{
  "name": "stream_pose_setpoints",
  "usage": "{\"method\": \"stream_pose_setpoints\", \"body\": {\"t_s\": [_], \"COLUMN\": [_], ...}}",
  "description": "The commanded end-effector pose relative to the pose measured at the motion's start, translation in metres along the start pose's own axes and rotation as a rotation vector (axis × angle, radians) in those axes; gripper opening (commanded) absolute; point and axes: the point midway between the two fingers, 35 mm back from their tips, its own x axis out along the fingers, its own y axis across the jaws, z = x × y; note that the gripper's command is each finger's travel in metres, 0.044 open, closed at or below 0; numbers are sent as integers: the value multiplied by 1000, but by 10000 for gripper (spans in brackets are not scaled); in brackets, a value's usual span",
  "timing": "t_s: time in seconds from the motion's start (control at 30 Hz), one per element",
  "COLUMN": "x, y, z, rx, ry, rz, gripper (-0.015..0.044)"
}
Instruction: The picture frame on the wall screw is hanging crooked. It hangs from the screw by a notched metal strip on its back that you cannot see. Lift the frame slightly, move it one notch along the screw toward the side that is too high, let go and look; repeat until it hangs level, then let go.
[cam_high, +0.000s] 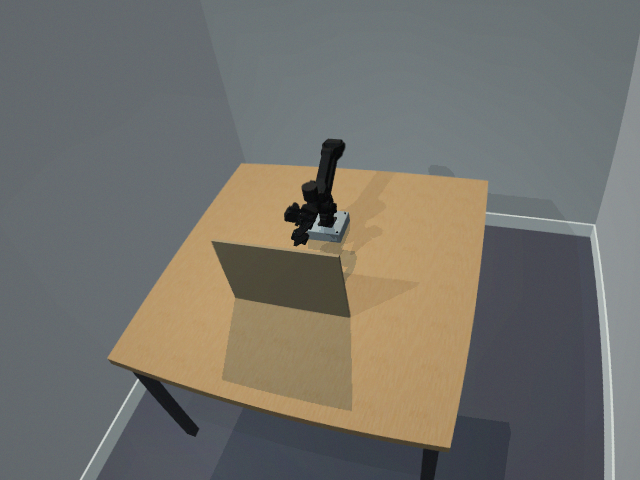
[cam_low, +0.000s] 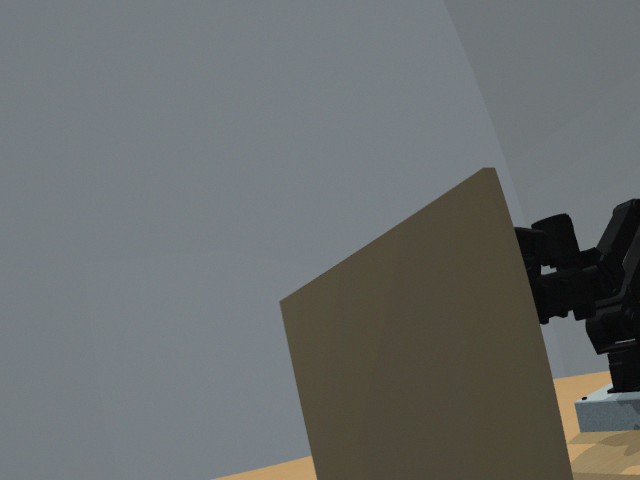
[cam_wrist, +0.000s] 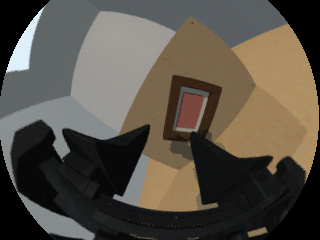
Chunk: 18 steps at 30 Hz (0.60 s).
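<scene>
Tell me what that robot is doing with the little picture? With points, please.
The robot arm wants to straighten the picture frame (cam_wrist: 168, 112), which hangs on the upright board (cam_high: 289, 279) (cam_low: 423, 335) (cam_wrist: 192, 52). Right now its gripper (cam_wrist: 171, 131) is open and holds nothing. The frame shows beyond the fingers in the wrist view. I can't tell from here whether it is level.

from here the upright panel (cam_high: 284, 279) (cam_low: 413, 330) (cam_wrist: 200, 50) turns its plain back and hides the picture frame (cam_wrist: 217, 102) completely; the gripper (cam_wrist: 171, 131) is lost behind the panel's edge in the exterior view. below, the panel's foot is cut off there, and beyond it, so is the arm (cam_high: 326, 170) (cam_low: 560, 289). on the panel's front, the screw and notched strip stay out of sight.
</scene>
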Motion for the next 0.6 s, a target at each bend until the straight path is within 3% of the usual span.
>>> {"method": "stream_pose_setpoints", "body": {"t_s": [0.0,0.37,0.57], "x": [14,63,66], "y": [2,-6,-8], "z": [2,-2,-2], "rx": [-4,-5,-5], "ry": [-6,-16,-16], "rz": [0,22,23], "gripper": [260,260,260]}}
